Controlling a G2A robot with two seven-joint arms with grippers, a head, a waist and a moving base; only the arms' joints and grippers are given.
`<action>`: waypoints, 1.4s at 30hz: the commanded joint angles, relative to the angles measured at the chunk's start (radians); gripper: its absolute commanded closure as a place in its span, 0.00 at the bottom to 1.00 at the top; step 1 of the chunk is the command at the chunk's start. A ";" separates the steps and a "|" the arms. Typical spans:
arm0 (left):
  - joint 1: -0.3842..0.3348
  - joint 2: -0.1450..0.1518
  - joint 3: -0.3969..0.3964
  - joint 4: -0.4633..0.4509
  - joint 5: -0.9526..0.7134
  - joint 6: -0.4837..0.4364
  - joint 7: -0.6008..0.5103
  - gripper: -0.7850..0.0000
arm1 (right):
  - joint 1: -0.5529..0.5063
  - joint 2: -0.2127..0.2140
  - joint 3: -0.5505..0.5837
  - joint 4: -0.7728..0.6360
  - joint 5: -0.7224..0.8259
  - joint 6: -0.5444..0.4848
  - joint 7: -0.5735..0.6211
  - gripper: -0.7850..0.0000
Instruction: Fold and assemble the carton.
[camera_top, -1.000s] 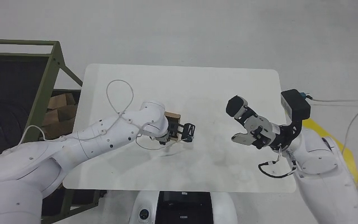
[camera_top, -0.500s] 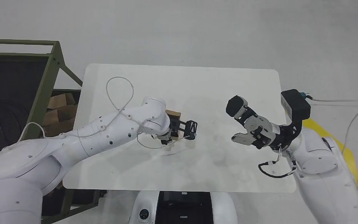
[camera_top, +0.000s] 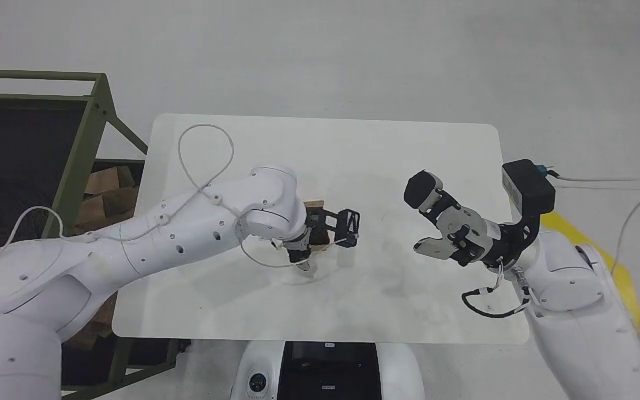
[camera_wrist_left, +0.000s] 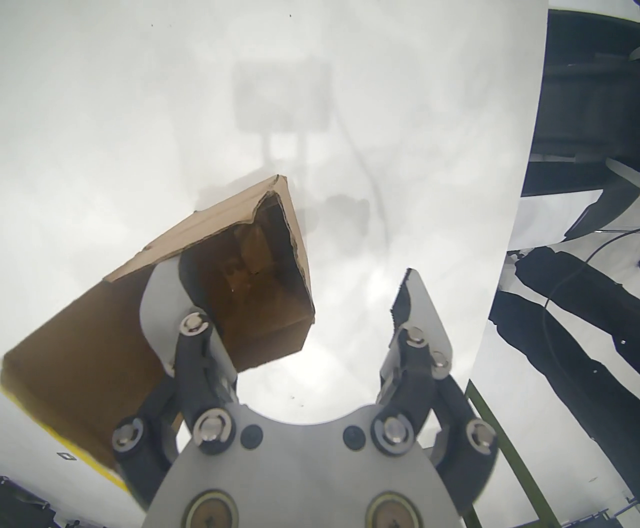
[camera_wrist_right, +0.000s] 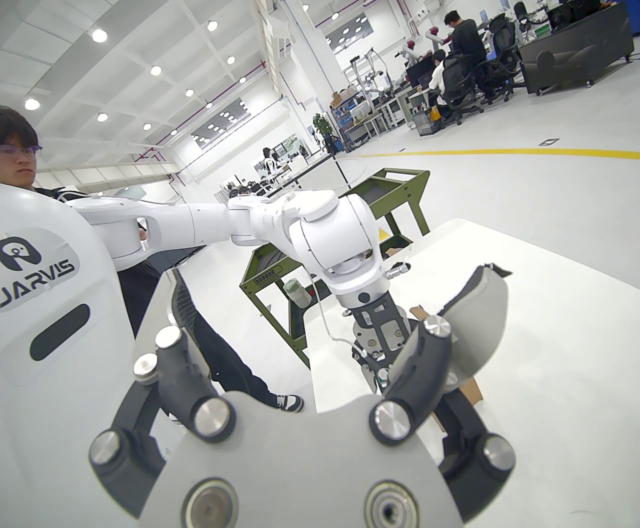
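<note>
A small brown carton lies on the white table, one end open and its rim torn. My left gripper is open, one finger inside the carton's open end and the other finger well clear over bare table. From above, the carton peeks out from under the left wrist, with the left gripper near the table's middle. My right gripper hangs open above the table's right part, holding nothing. In its wrist view the right gripper faces the left arm and a sliver of carton.
A green metal cart stands off the table's left edge, with cardboard pieces on it. A white cable loop rises from the left arm. Bare table lies between the two grippers and along the far side.
The left arm has shifted to the right across the table, and the carton has stayed where it was. The right arm has kept still.
</note>
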 joint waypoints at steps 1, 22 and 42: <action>-0.016 0.014 0.000 -0.023 -0.021 0.019 -0.018 0.00 | 0.000 0.000 0.000 0.000 0.000 0.000 0.000 0.00; -0.144 0.281 -0.189 -0.333 -0.041 0.141 0.052 0.00 | 0.000 -0.004 -0.014 -0.012 -0.073 0.020 -0.064 0.00; 0.505 0.660 -0.529 -0.375 0.208 0.430 0.829 0.00 | 0.045 -0.023 -0.075 0.018 -0.282 0.017 -0.223 0.00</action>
